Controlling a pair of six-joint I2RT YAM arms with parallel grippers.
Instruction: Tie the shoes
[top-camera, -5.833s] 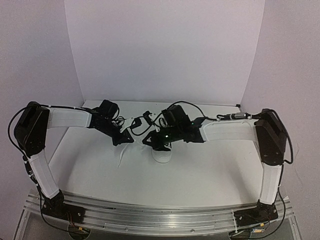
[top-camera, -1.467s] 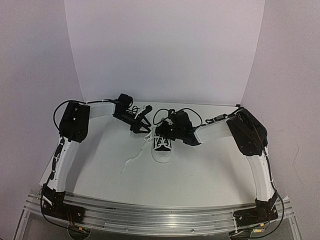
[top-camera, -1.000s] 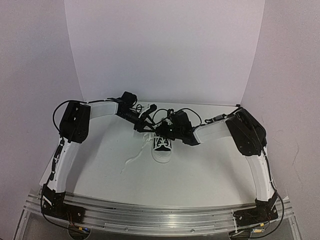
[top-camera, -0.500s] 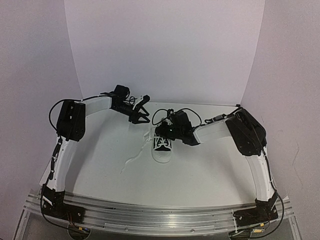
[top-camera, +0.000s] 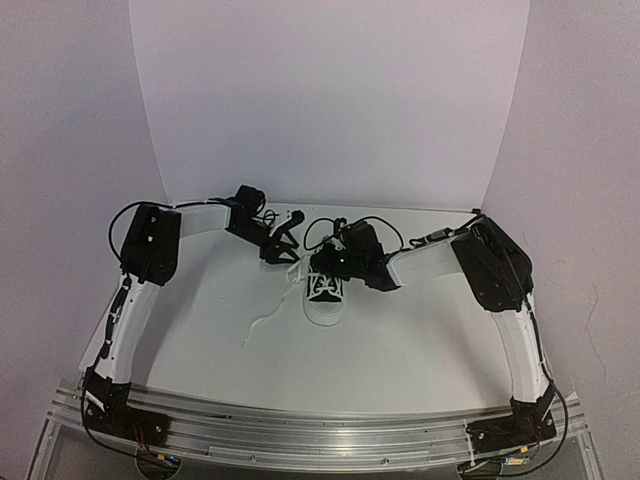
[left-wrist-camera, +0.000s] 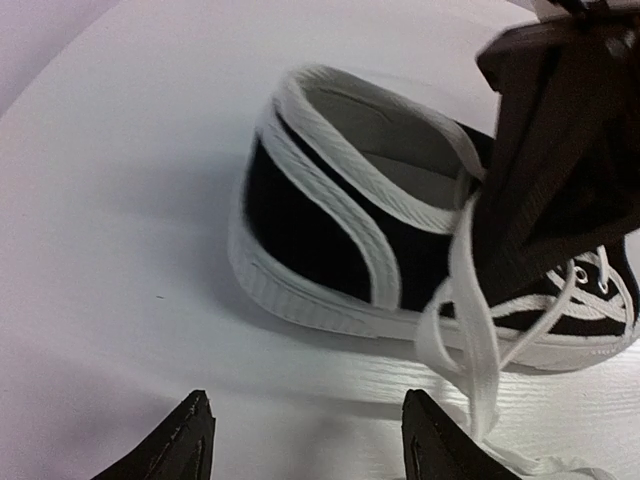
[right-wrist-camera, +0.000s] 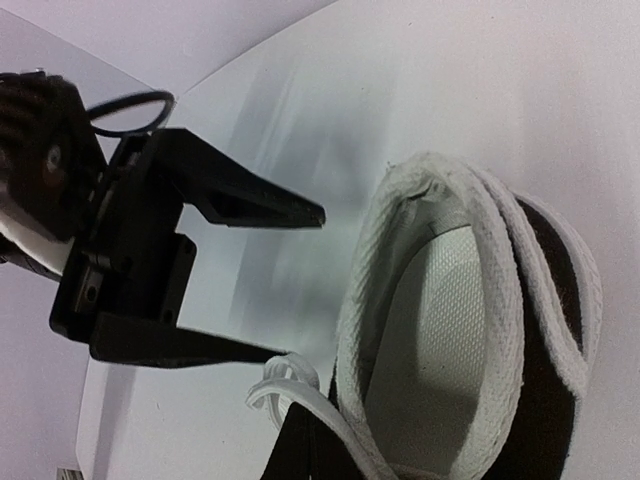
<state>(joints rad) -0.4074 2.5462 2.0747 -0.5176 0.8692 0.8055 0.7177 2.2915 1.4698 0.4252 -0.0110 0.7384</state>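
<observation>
Left hand (top-camera: 283, 247) gapes wide, empty, centre frame beside the shoe (top-camera: 325, 298); right hand (top-camera: 322, 266) is clamped on a lace (left-wrist-camera: 478, 330).

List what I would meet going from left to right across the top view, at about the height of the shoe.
left arm's elbow → left gripper → shoe → right arm's elbow. The right gripper lies over the shoe, so it is left out.
</observation>
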